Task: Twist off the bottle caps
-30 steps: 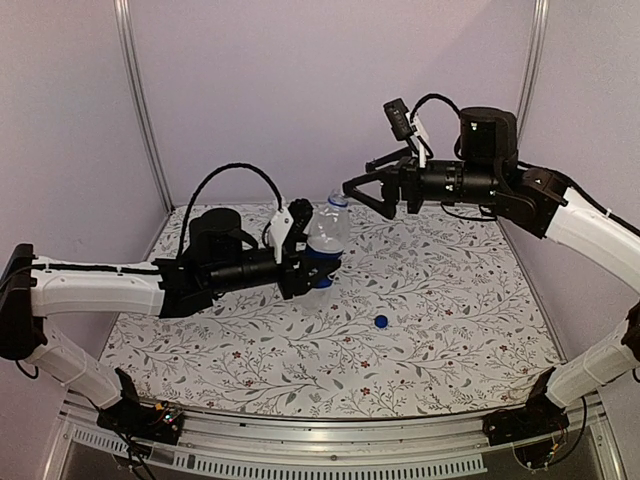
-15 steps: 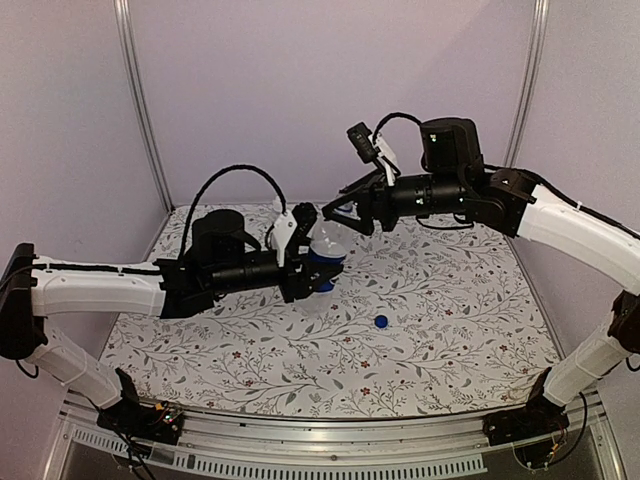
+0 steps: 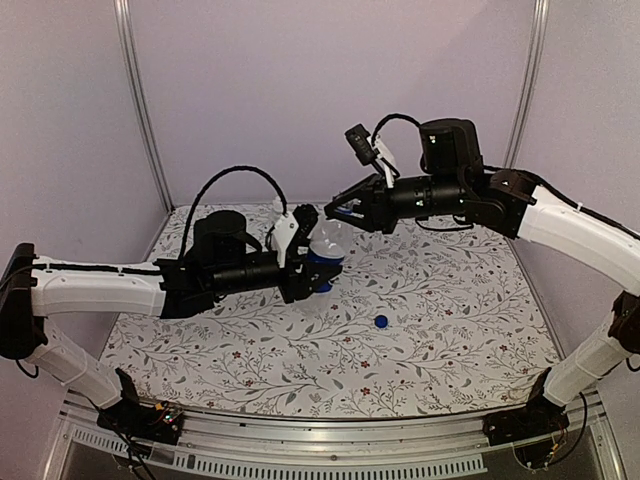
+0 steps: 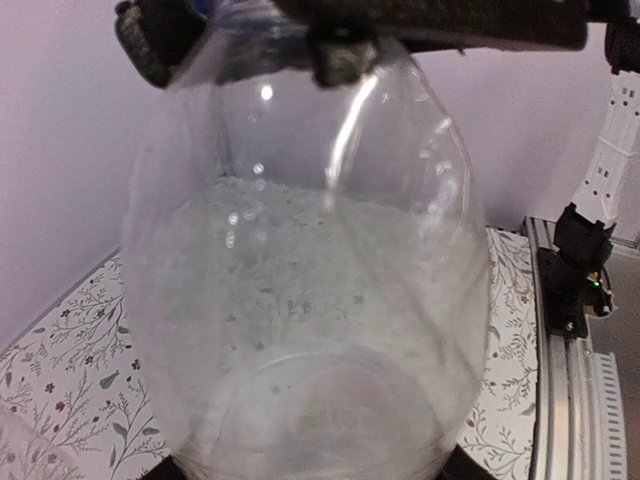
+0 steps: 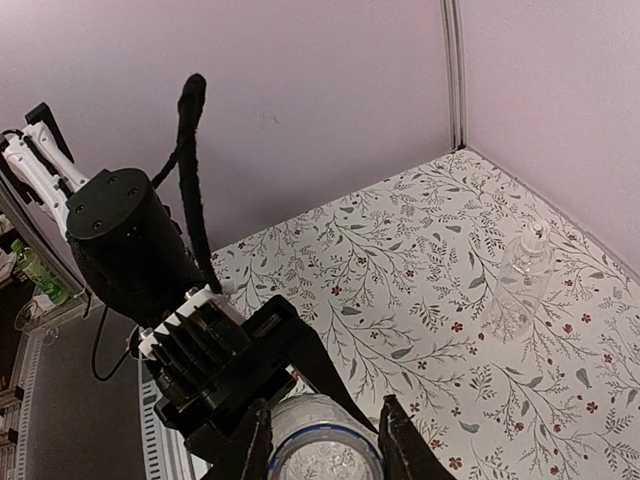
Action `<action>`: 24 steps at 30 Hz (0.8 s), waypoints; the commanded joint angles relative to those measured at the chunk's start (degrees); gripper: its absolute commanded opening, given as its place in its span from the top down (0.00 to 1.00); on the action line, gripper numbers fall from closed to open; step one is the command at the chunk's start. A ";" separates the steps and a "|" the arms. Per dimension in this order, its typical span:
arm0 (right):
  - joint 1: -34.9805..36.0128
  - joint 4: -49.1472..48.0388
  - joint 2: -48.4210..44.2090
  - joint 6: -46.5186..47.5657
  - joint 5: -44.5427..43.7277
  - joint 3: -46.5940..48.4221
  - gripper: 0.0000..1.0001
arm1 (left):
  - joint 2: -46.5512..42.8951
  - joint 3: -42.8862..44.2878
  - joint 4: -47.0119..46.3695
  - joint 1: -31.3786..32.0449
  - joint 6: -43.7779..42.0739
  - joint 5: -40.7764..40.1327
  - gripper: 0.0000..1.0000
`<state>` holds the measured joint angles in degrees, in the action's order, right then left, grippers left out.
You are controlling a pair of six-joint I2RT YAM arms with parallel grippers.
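Holding bottle (image 4: 310,280) — left gripper (image 3: 316,256); right gripper (image 3: 336,213) pinching its top

The bottle (image 4: 310,300) filling the left wrist view is thin, clear plastic, glossy with bright glints and faintly misted inside. Its neck looks like clear plastic, with a blue plastic ring around it. The table cover (image 3: 450,330) is matt and flower-printed; cloth or paper, I cannot tell. The small blue cap (image 3: 381,321) is smooth plastic. The arms (image 3: 90,290) have glossy white shells and matt black joints. The rail (image 3: 330,445) along the bottom edge is ribbed bare metal.
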<state>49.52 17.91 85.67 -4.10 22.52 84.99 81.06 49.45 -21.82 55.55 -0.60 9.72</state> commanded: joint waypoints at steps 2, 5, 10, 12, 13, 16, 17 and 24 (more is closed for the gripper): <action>-0.08 0.06 -3.23 0.04 -8.63 -1.38 1.00 | 0.34 1.40 -0.68 0.81 -0.22 -1.19 0.45; -1.14 0.92 -4.21 0.19 -12.92 -1.98 1.00 | 0.01 1.28 -0.65 0.81 0.18 -2.85 0.30; -5.89 1.46 -5.56 -0.94 -16.84 -4.02 1.00 | -0.61 0.59 -0.94 0.84 0.45 -5.58 0.07; -7.15 1.77 -5.60 -1.12 -20.23 -4.89 1.00 | -0.68 0.64 -0.79 0.85 0.45 -6.52 0.01; -7.76 1.72 -5.47 -1.01 -21.76 -5.30 1.00 | -0.76 0.71 -0.58 0.80 0.46 -7.20 0.00; -9.43 1.87 -4.24 -0.84 -26.37 -6.32 1.00 | -0.64 1.26 0.44 0.85 0.43 -9.47 0.00; -9.91 1.86 -3.52 -0.83 -27.20 -6.59 1.00 | -0.59 1.47 0.80 0.83 0.44 -11.40 0.00; -12.13 0.10 2.12 -1.08 -29.82 -8.05 1.00 | 0.22 2.92 3.02 0.81 2.03 -15.91 0.00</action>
<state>38.44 19.62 84.55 -4.58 -4.38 78.83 81.08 50.22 -20.25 55.88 0.27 -2.68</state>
